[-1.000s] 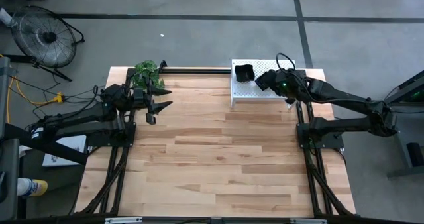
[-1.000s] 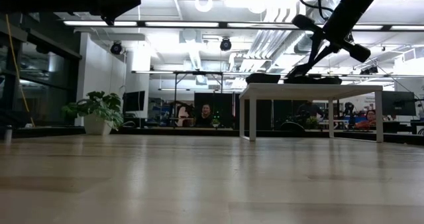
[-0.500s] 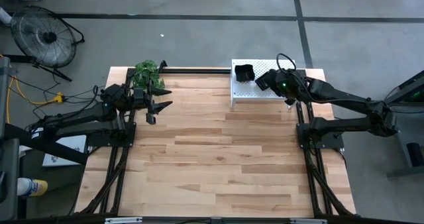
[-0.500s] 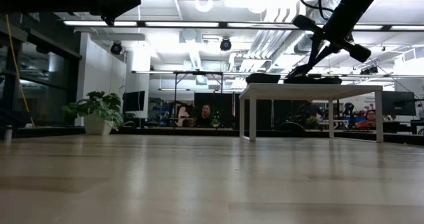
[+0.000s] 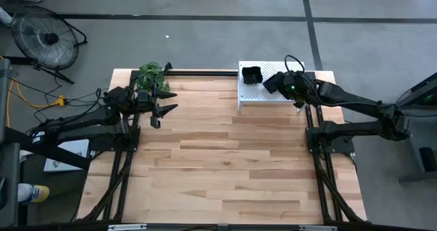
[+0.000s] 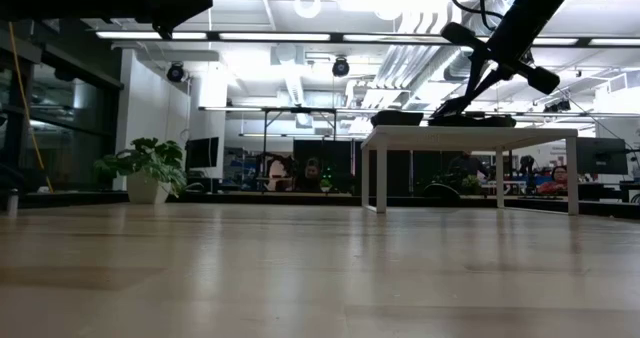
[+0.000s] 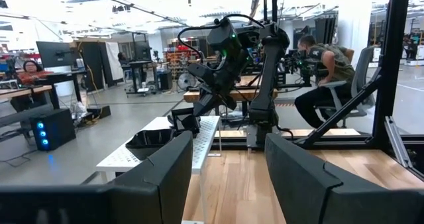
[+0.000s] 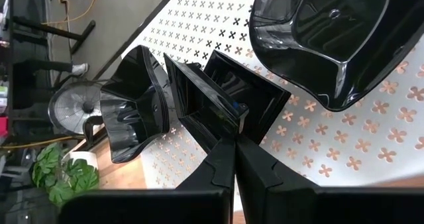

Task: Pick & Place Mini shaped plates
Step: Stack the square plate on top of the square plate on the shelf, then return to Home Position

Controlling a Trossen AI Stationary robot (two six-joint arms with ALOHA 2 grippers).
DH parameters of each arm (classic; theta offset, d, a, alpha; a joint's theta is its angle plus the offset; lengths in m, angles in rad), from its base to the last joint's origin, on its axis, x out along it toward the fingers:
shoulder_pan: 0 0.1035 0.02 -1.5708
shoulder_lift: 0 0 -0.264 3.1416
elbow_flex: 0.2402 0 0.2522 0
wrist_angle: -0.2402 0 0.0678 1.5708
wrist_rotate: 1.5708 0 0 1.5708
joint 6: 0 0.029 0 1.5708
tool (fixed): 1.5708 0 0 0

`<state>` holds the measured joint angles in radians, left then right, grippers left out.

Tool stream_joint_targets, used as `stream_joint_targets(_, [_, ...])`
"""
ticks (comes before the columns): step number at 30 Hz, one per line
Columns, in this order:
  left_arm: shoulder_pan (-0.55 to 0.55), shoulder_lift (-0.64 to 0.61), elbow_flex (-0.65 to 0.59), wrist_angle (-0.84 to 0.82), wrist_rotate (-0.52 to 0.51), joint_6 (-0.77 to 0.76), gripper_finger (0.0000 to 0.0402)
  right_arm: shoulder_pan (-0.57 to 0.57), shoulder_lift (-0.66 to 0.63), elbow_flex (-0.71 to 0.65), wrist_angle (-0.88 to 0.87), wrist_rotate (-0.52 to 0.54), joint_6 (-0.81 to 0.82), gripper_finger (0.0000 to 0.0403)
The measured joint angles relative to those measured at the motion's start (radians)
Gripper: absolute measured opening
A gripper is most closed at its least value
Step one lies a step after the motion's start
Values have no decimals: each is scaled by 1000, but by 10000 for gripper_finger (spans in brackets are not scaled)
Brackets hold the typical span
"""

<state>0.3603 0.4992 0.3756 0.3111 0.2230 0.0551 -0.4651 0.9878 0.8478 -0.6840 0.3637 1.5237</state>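
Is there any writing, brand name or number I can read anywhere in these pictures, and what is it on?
None can be read.
The black mini plates and the white rack carry no lettering; the rack has only cross-shaped holes.
The monitors in the room are too far off to read.

Wooden table (image 5: 218, 162) with white perforated rack (image 5: 254, 94) and plant (image 5: 151, 74)

Wavy-edged plate (image 8: 331, 38) cut off by edge; plant (image 8: 63, 174) partly too.
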Motion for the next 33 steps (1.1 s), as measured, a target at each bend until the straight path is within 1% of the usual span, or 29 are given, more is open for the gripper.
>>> stream_joint_targets(18, [0, 0, 0, 0, 1, -1, 186, 0, 0, 0, 10, 14, -24, 4])
stream_joint_targets(21, [0, 0, 0, 0, 1, -1, 186, 0, 0, 0, 11, 19, -24, 27])
stream_joint_targets(28, [0, 0, 0, 0, 1, -7, 186, 0, 0, 0, 11, 8, -40, 103])
stream_joint_targets(33, [0, 0, 0, 0, 1, -6, 186, 0, -3, 0, 12, -11, -97, 135])
